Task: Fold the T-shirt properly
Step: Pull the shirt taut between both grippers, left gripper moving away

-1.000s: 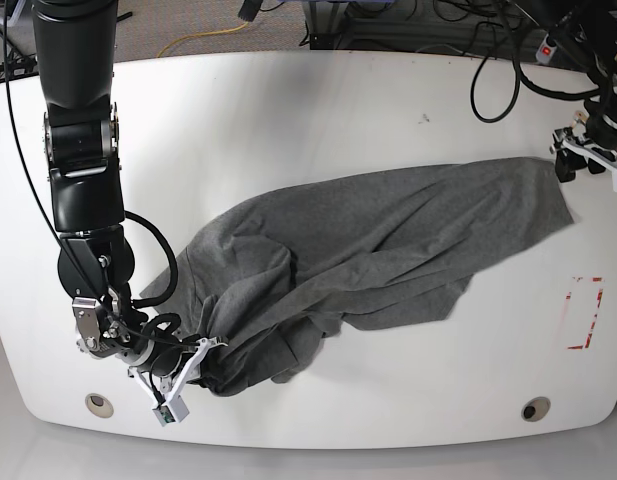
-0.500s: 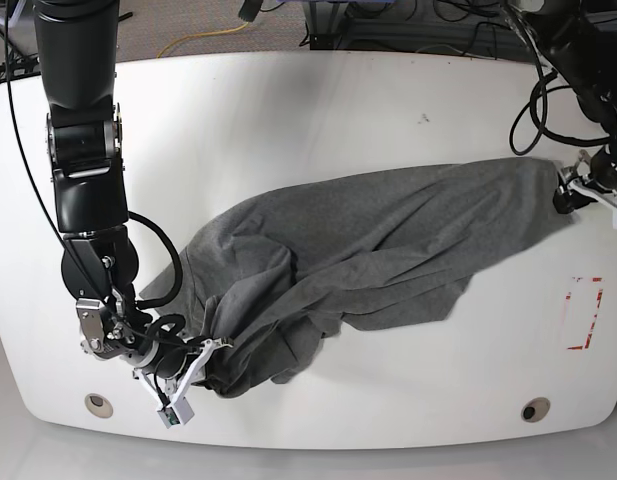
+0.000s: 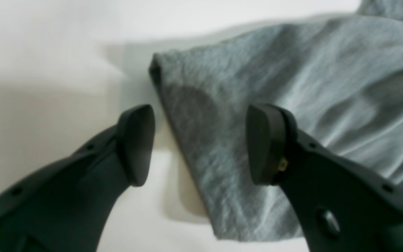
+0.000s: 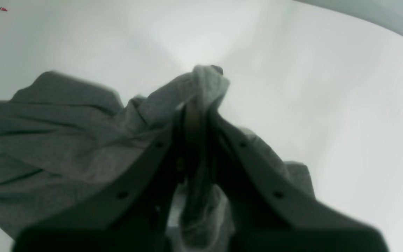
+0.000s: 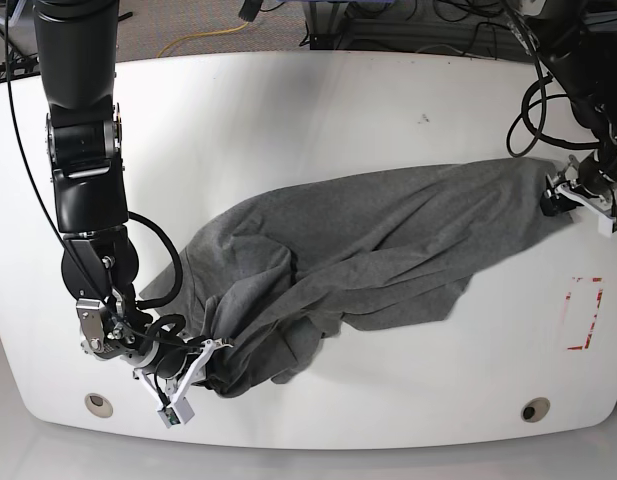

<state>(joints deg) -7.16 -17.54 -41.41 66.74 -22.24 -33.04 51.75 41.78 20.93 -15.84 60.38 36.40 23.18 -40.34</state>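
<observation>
The grey T-shirt (image 5: 368, 250) lies crumpled and stretched slantwise across the white table (image 5: 288, 120), from lower left to upper right. My right gripper (image 5: 201, 366) is shut on a bunched fold at the shirt's lower left end. The right wrist view shows cloth (image 4: 65, 140) pinched between the closed fingers (image 4: 196, 115) and draped over their tips. My left gripper (image 5: 564, 196) is open at the shirt's far right corner. In the left wrist view that gripper (image 3: 199, 145) straddles the corner's edge (image 3: 292, 87), one finger (image 3: 136, 145) over bare table, the other over cloth.
A red tape rectangle (image 5: 585, 312) marks the table at the right. Two round holes (image 5: 99, 404) (image 5: 535, 408) sit near the front edge. Black cables (image 5: 493, 85) hang over the back right. The table's front edge runs just below my right gripper.
The left arm has come in from the right and lowered its open gripper onto the shirt's right corner. The right gripper has kept its hold in place.
</observation>
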